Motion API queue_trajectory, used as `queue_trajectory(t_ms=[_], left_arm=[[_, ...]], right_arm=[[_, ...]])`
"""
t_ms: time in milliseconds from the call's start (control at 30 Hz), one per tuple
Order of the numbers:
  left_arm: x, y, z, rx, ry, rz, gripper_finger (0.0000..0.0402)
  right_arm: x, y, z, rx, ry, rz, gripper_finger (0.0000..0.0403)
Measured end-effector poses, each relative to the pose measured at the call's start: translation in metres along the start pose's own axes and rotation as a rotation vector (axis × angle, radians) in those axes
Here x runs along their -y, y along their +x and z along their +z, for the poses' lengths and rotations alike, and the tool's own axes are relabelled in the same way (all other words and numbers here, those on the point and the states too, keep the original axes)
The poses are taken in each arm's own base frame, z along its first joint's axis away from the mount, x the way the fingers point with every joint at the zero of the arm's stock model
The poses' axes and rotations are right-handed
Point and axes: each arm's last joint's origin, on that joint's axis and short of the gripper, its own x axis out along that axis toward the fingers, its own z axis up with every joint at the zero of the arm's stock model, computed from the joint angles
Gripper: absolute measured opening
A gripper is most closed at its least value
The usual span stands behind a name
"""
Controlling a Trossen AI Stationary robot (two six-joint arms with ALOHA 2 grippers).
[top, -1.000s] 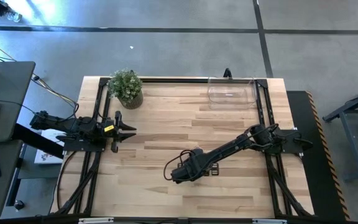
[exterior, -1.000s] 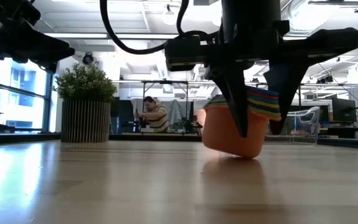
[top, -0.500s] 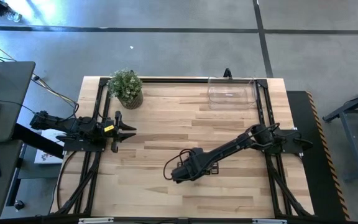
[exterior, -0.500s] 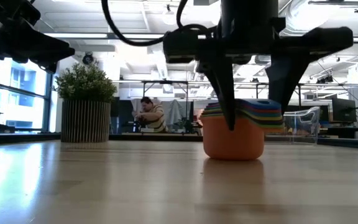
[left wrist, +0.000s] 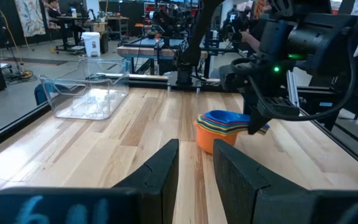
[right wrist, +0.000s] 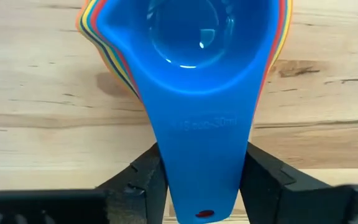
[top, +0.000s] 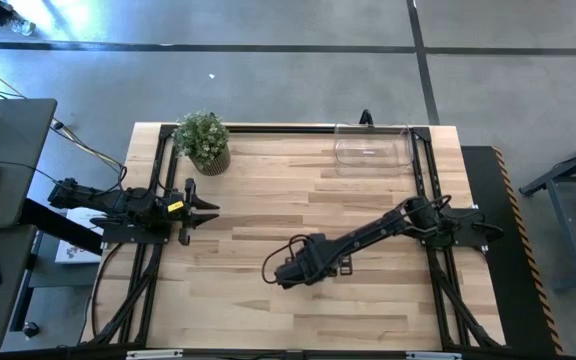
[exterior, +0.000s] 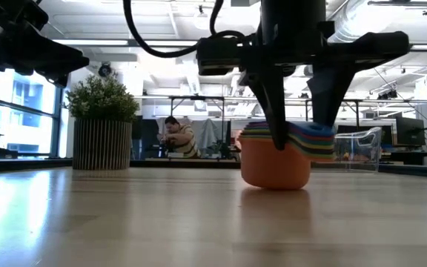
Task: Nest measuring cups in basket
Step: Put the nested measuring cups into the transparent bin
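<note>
High view: the right gripper (top: pixel 286 272) reaches well out over the middle of the tabletop (top: pixel 268 200), hiding the cups beneath it. The basket (top: pixel 372 147) sits at the far edge on the right arm's side, well apart from the gripper, back towards that arm's base and further away. The left gripper (top: pixel 208 209) waits at its own side, near the plant (top: pixel 204 141).

Low view: the nested cups (exterior: pixel 279 152) rest on the tabletop with the orange one outermost. The right fingers (exterior: pixel 273 111) come down on either side of the stacked handles.

Left wrist view: the stack lies between this idle, slightly parted gripper and the right arm; the basket stands apart, empty as far as shows.

Right wrist view: the blue cup (right wrist: pixel 194 74) tops the stack, its handle running straight back between the two fingers, which are still closing and do not yet grip the handles. The long axis lines up with the gripper; the carry to the basket falls to the right arm.
</note>
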Motion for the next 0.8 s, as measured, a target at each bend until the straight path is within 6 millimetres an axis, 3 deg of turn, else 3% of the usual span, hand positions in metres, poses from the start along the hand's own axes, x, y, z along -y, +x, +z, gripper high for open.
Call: queue_trajectory(t_ms=[800], left_arm=[[0.0, 0.0, 0.0, 0.0, 0.0, 0.0, 0.009]], right_arm=[[-0.002, 0.0003, 0.0001, -0.014, -0.015, 0.015, 0.0128]])
